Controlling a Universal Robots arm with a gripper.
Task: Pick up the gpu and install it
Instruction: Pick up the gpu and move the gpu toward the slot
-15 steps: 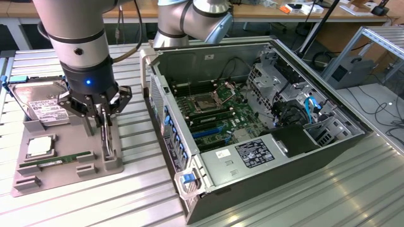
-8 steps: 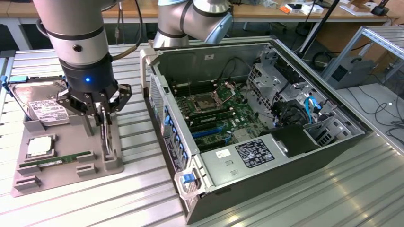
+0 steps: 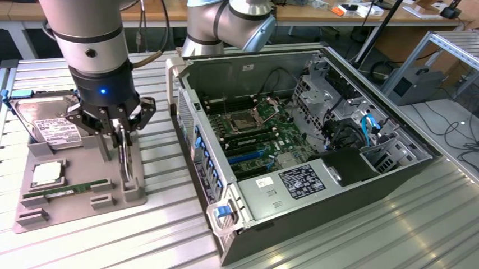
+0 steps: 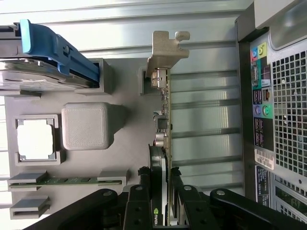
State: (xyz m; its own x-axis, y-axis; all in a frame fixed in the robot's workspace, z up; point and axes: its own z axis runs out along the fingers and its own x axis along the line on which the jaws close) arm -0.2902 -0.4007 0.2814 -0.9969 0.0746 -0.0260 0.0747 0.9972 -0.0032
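The gripper (image 3: 122,144) (image 4: 159,172) hangs straight down over the gray holder (image 3: 91,156) (image 4: 129,96), its fingers clamped on the two flat faces of the gpu (image 3: 127,167) (image 4: 163,108). The card stands on edge in the holder directly below the fingers. Its long axis runs level, and its metal bracket (image 4: 164,48) is at the end farthest from the fingers. The hard drive (image 3: 49,126) (image 4: 45,76) and memory stick (image 3: 64,192) (image 4: 67,180) lie off one face, and the open computer case (image 3: 250,59) (image 4: 280,96) stands off the other.
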